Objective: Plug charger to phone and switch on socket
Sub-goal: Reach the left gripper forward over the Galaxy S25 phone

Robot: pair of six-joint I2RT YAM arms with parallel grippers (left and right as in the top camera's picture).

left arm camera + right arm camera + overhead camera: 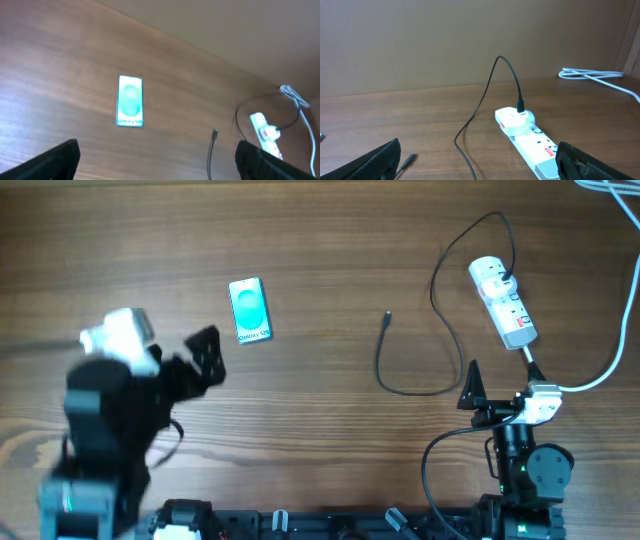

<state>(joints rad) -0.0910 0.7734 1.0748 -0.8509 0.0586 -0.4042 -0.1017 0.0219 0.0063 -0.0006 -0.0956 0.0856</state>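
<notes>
Both jaws stood wide and empty; the charger (pixel 387 318) tip lay forward-left of your right jaws, the nearer pair, axis pointing away.

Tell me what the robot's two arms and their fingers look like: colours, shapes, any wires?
Both are mostly black. The left arm is bulky, blurred here, with a white block near its wrist. The right arm carries a white part, a looping black cable and a small green light. The fingers are dark, angular wedges.
</notes>
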